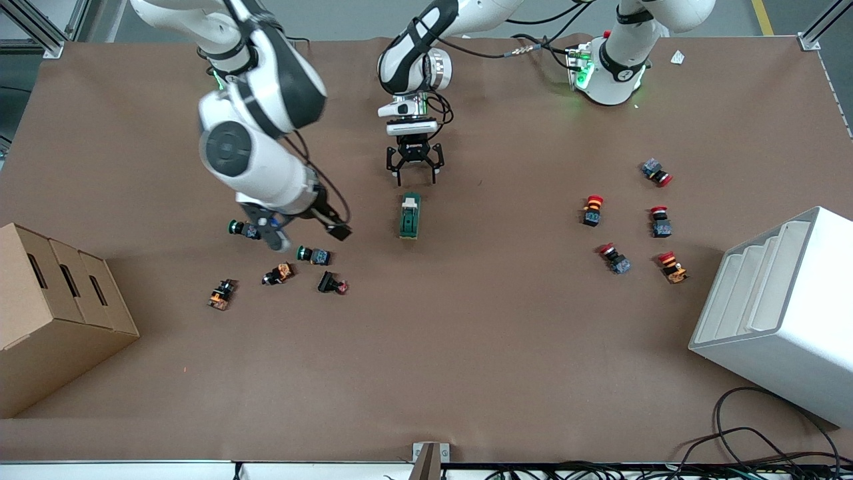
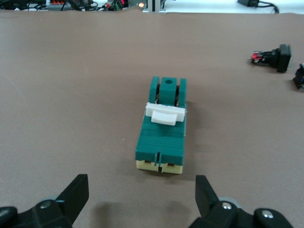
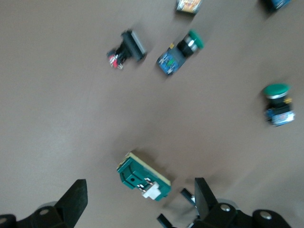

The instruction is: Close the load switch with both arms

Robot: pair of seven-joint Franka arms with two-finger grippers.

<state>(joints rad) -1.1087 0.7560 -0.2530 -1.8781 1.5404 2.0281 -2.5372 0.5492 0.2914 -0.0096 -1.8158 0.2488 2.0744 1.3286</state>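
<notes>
Mid tabletop [image 1: 466, 347]: load switch [image 1: 410, 216] lying flat, untouched. Left gripper [image 1: 414, 175] just beside its end, fingers spread, empty. Right gripper [image 1: 303, 233] over green push-buttons [image 1: 313, 254], fingers open too. Probably best one pins body, other pushes white lever [image 2: 165, 114] squarely.

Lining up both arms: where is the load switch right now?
The load switch lies mid-table in the front view, just nearer the camera than the open left gripper, toward the left arm's end from the green push-buttons.
</notes>
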